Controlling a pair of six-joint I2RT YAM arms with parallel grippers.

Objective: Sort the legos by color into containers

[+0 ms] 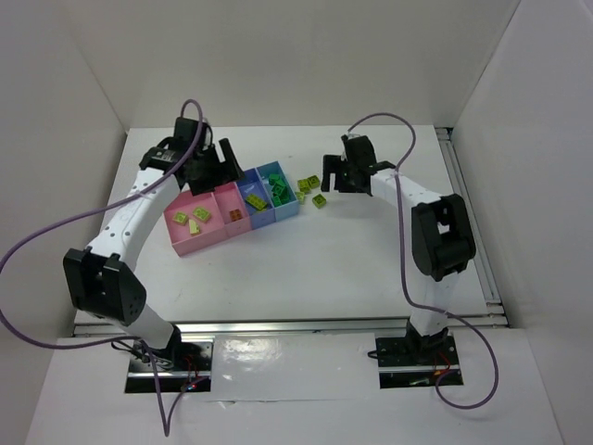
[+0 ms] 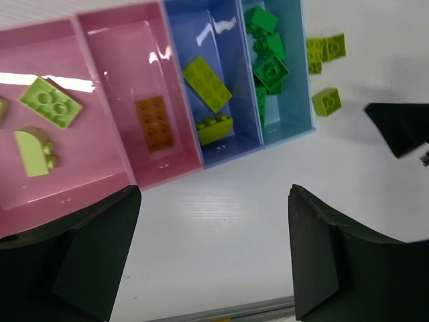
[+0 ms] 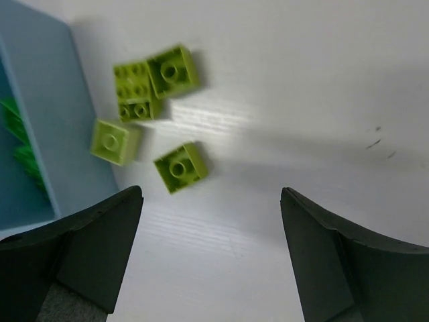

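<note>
Walls (image 1: 65, 111) stand to the left, back and right of the white table (image 1: 306, 269). The containers (image 1: 199, 241) sit in a slanted row near the back left, with a wide stretch of table in front of them.

The left gripper (image 1: 220, 167) hangs just behind the pink bins (image 2: 117, 74), spread wide and holding nothing. The right gripper (image 1: 337, 178) hangs to the right of the light blue bin (image 3: 40, 100), also spread wide and holding nothing.

Four yellow-green legos (image 3: 179, 168) lie on the table just beside that bin, between it and the right gripper. Dark green bricks (image 2: 268, 64) are piled in the light blue bin. Two yellow-green bricks (image 2: 208, 84) lie in the darker blue bin (image 2: 181, 40). A few more pieces lie in the pink bins.
</note>
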